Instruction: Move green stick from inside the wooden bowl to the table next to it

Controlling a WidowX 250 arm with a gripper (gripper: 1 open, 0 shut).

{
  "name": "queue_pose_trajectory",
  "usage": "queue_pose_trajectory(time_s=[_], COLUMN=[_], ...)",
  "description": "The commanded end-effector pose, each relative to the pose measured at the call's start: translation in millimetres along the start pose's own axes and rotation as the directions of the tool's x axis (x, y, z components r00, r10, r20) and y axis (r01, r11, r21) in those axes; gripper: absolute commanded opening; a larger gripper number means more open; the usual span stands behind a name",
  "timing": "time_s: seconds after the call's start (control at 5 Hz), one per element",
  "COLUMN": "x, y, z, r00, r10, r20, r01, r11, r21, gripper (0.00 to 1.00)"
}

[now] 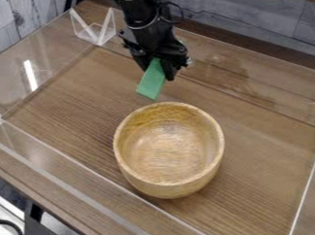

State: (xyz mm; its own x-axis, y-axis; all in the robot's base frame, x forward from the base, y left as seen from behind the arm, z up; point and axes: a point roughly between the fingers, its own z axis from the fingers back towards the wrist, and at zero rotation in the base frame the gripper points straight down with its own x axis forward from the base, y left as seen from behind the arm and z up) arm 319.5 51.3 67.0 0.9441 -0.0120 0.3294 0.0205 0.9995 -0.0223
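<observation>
The green stick (151, 83) hangs tilted in the air, its top end pinched by my black gripper (159, 63), which is shut on it. Stick and gripper are above the table (69, 113), just behind the far rim of the wooden bowl (170, 149). The round, light tan bowl stands near the middle of the table and shows nothing inside.
Clear acrylic walls (35, 61) run around the table's edges, with a low front wall (45, 162) close to the bowl. A clear bracket (92, 29) sits at the back left behind the arm. Bare wood lies left and right of the bowl.
</observation>
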Motion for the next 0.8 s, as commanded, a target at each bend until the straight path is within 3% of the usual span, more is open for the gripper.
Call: queue_pose_trajectory(time_s=[0.0,0.6], x=[16.8,15.2], y=[1.3,1.1], z=[8.8,-0.1], r00=[0.999,0.998], r10=[0.008,0.053], r20=[0.054,0.015], r01=[-0.009,-0.053], r11=[1.0,0.998], r21=[0.018,0.022], gripper=[0.0,0.0])
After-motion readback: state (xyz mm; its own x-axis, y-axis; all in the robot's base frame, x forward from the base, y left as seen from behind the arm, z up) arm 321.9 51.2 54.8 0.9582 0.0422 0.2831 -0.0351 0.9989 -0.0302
